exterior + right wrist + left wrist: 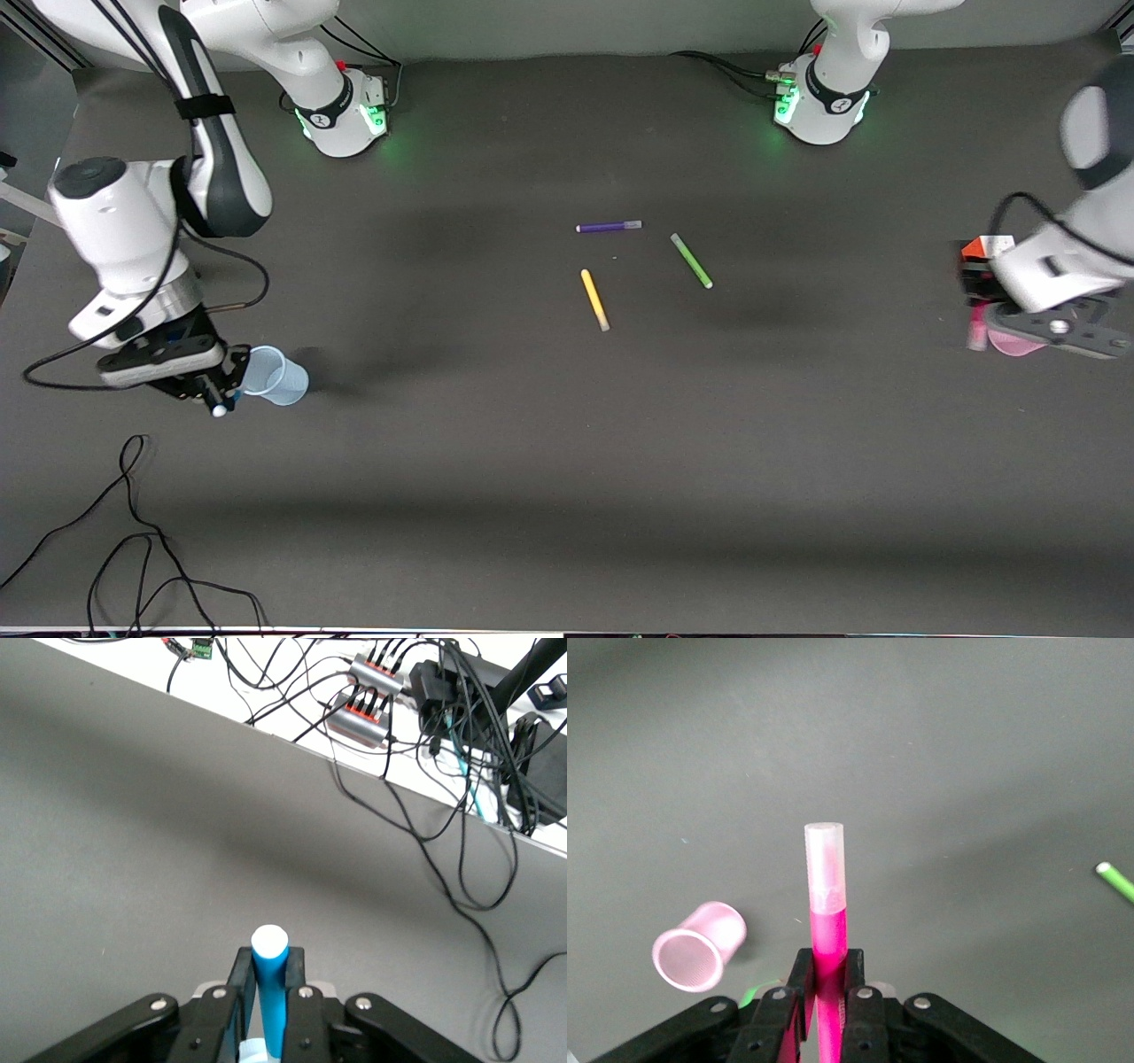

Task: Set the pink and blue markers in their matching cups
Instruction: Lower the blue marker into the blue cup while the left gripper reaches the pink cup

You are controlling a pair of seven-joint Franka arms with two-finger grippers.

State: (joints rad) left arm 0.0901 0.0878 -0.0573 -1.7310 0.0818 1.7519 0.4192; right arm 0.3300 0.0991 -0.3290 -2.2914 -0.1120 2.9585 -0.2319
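My right gripper (215, 390) is shut on the blue marker (271, 1001), beside the rim of the pale blue cup (276, 377) at the right arm's end of the table. In the front view only the marker's pale tip (218, 410) shows. The right wrist view shows the fingers (298, 970) clamped on the marker, and a bit of the cup at the bottom edge of that view. My left gripper (980, 310) is shut on the pink marker (826, 904), held with its pale cap outward. The pink cup (698, 946) is just beside it and partly hidden under the hand in the front view (1013, 344).
A purple pen (609, 227), a yellow pen (594, 299) and a green pen (691, 260) lie mid-table; the green one's tip shows in the left wrist view (1116, 881). Loose black cable (133, 523) lies near the front edge. Cables and hubs (372, 691) sit off the table's edge.
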